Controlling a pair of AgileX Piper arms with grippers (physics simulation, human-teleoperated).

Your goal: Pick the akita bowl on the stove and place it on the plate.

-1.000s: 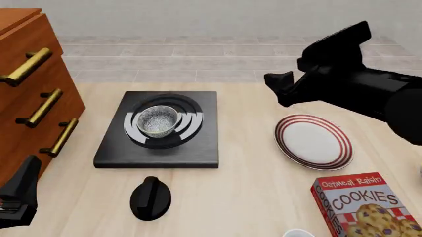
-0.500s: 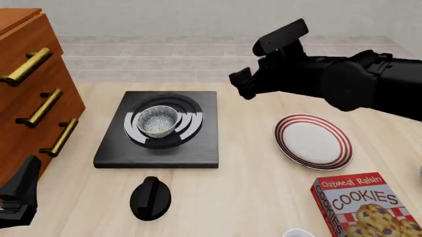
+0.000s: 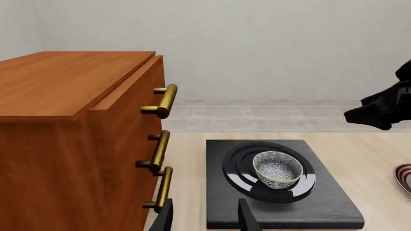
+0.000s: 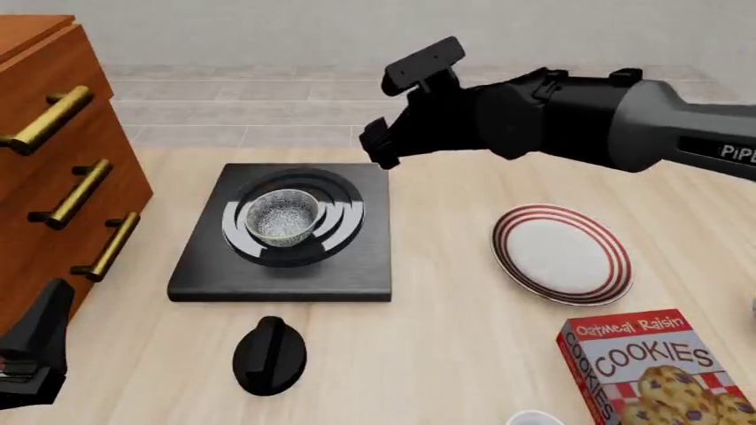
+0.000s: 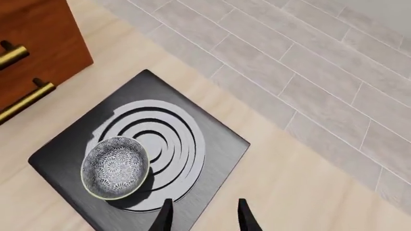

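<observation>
- Nearest the camera: left gripper (image 4: 30,359) parked low at the table's front edge beside the wooden drawers (image 4: 59,168), fingers (image 3: 168,217) apart and empty, evidently idle.
- Also near: cookie box (image 4: 656,367) reading "Oatmeal Raisin COOKIES", a white cup rim (image 4: 534,418) at the frame's bottom edge, a loose black knob (image 4: 269,354).
- Mid-table: white plate (image 4: 561,252) with red stripes, bare, well apart from the stove, ready as the drop spot.
- Left of it: black stove (image 4: 283,232) with the small speckled bowl (image 4: 281,215) upright on the burner rings, nothing touching it.
- Farthest: right gripper (image 4: 381,146) above the stove's far right corner, jaws spread and empty, seemingly lining up for a reach down to the bowl.
- On the right arm (image 4: 614,119): partial lettering "PiPE", cut off by the frame edge.
</observation>
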